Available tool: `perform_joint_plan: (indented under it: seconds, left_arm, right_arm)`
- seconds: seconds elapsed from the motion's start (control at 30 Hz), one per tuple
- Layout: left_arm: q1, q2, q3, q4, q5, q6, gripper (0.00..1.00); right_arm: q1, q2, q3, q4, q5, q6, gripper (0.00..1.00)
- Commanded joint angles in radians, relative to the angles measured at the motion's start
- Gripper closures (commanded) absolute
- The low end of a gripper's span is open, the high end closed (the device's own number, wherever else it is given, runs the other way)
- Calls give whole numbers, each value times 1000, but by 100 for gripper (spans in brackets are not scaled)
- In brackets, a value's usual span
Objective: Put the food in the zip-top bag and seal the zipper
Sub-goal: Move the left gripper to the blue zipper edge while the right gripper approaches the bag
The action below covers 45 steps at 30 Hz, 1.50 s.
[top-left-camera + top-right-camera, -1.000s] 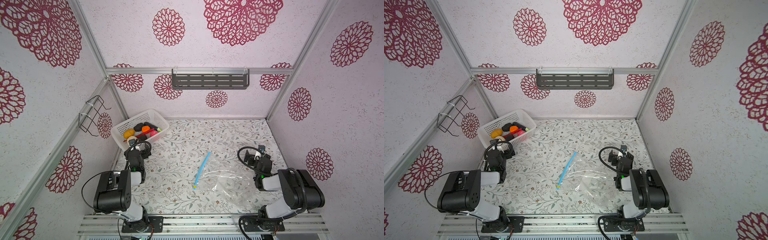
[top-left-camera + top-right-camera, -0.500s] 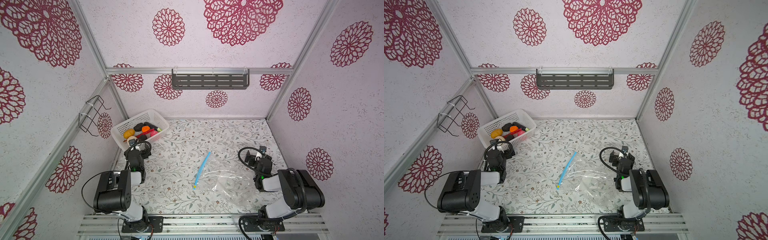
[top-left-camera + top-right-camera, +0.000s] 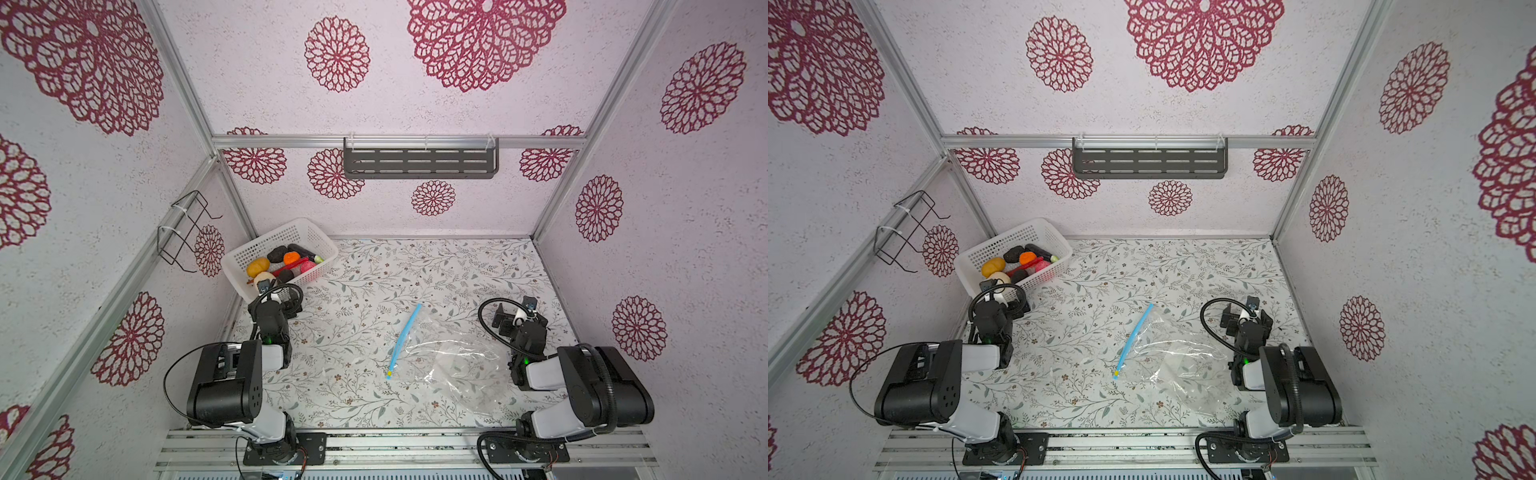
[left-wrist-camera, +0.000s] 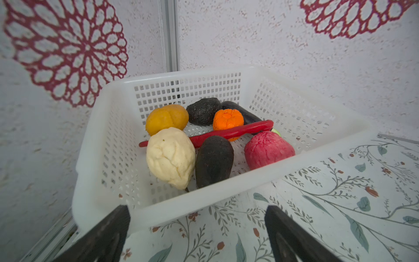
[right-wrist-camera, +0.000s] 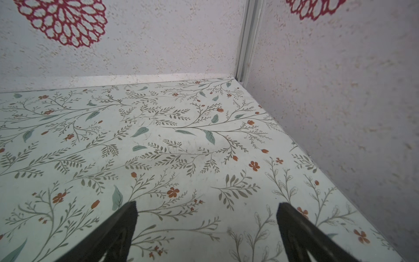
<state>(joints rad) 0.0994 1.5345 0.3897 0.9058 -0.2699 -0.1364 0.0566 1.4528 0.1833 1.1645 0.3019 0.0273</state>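
Flowered worktop (image 3: 415, 270) shows a task not yet begun: all the food (image 3: 286, 264) sits in the white basket (image 3: 266, 243) at upper left, the clear bag (image 3: 453, 365) lies empty at lower centre with its zipper (image 3: 404, 336) yet to be sealed, and the left end effector (image 4: 196, 208) and right end effector (image 5: 207, 204) both gape wide, holding nothing.

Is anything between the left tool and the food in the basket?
Yes: the white basket's near wall stands between the open left tool and the food. The tool is outside the basket. Nothing covers the cream ball and black lump just behind that wall, so a reach over the rim looks clear.
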Motion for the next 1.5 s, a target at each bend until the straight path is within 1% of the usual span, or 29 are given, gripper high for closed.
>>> perform_joint_plan:
  seconds: [0.0,0.03,0.07,0.1,0.13,0.17,0.2,0.27,0.33,0.4,0.43,0.5,0.63,0.7,0.8,0.87,0.97,1.03,1.13,1.2,1.33,1.47]
  left_arm:
    - [-75,-124,27,-117,-105,62,3]
    - [-99,-162,70,-229,-124,70,3]
    - [-118,-195,121,-365,-141,50,3]
    - [-129,-215,171,-465,-149,7,3]
    - [-136,-228,216,-567,-153,-42,3]
    - [-143,-229,260,-638,-163,-93,3]
    - [-149,-226,293,-696,-170,-137,3]
    - [-163,-207,372,-826,-155,-204,3]
    - [-174,-174,451,-941,-160,-274,3]
    - [-179,-137,538,-1058,-124,-331,3]
    - [-182,-120,578,-1110,-83,-349,3]
    - [-196,-91,634,-1174,-17,-348,3]
    - [-252,-58,681,-1220,5,-308,3]
    - [-269,-49,696,-1234,30,-299,3]
    - [-293,-31,733,-1284,64,-315,3]
    - [-334,-22,760,-1313,73,-301,3]
    - [-436,-8,763,-1292,88,-228,3]
    - [-504,8,762,-1269,182,-175,1]
    - [-578,48,785,-1268,317,-139,4]
    - [-613,63,790,-1260,375,-135,4]
    - [-640,82,754,-1188,507,-147,7]
    - [-657,144,785,-1186,630,-180,16]
  right_arm:
    - [62,-153,71,-190,76,-17,1]
    - [71,-189,110,-304,73,25,1]
    - [75,-213,151,-400,41,50,1]
    - [87,-227,176,-447,1,29,1]
    - [109,-243,204,-509,-14,25,1]
    - [126,-259,231,-567,-13,55,1]
    - [134,-270,256,-619,-18,110,1]
    - [150,-282,313,-736,-77,247,1]
    - [168,-268,356,-813,-133,369,1]
    - [181,-229,397,-876,-255,432,1]
    - [190,-205,424,-927,-312,452,1]
    - [213,-163,473,-1016,-366,475,1]
    - [257,-129,518,-1120,-387,507,1]
    - [268,-131,527,-1167,-382,551,1]
    - [287,-125,564,-1297,-375,583,1]
    - [310,-127,595,-1398,-332,587,1]
    - [327,-139,622,-1508,-277,604,1]
    - [329,-171,619,-1537,-287,604,1]
    - [329,-223,608,-1569,-278,599,1]
    - [329,-256,598,-1596,-247,586,1]
    - [327,-320,572,-1651,-182,579,1]
    - [327,-388,538,-1703,-112,615,1]
